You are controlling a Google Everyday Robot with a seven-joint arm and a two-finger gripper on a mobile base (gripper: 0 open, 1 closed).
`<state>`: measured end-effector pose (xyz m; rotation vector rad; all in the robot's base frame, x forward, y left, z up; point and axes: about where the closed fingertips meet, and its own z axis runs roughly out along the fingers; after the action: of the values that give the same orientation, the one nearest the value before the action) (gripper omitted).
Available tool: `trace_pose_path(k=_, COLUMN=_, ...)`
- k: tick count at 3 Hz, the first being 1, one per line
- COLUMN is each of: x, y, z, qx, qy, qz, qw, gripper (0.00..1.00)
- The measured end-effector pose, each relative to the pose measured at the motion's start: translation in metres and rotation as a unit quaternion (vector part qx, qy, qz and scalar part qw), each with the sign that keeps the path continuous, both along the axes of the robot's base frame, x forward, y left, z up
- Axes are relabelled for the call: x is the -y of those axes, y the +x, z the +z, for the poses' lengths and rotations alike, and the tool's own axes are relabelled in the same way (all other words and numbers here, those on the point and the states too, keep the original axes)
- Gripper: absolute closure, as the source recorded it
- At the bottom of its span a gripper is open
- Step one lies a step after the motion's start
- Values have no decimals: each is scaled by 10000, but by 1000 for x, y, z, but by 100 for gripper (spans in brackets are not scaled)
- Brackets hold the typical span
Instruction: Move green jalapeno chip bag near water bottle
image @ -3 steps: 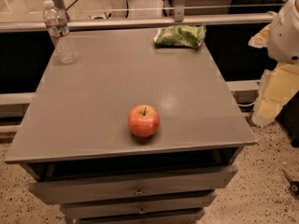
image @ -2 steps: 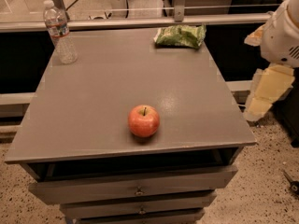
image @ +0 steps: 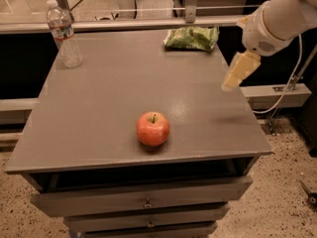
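Observation:
The green jalapeno chip bag [image: 192, 37] lies flat at the far right corner of the grey tabletop [image: 109, 98]. The water bottle [image: 63, 33], clear with a white cap and a red-and-white label, stands upright at the far left corner. My gripper [image: 234, 78], on the white arm coming in from the upper right, hangs over the table's right edge, in front of and to the right of the bag, apart from it. It holds nothing that shows.
A red apple [image: 153, 128] sits near the front middle of the table. Drawers [image: 143, 202] run below the tabletop. A rail [image: 148, 24] runs behind the table. A white cable and a floor base [image: 277, 95] stand to the right.
The arm and gripper have moved left and back, from beside the table's right edge to over it, closer to the chip bag. Bag, bottle and apple have not moved.

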<state>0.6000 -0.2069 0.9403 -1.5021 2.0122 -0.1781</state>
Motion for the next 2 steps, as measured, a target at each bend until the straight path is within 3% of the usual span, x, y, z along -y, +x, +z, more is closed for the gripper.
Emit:
trace_pose_path(k=1, x=-4, y=70, z=5, qx=567, qy=422, qz=-131, qw=9974, gripper=0)
trace_pose_path(k=2, x=-13, y=130, z=12, qx=963, qy=922, qz=-296, qw=9906, gripper=0)
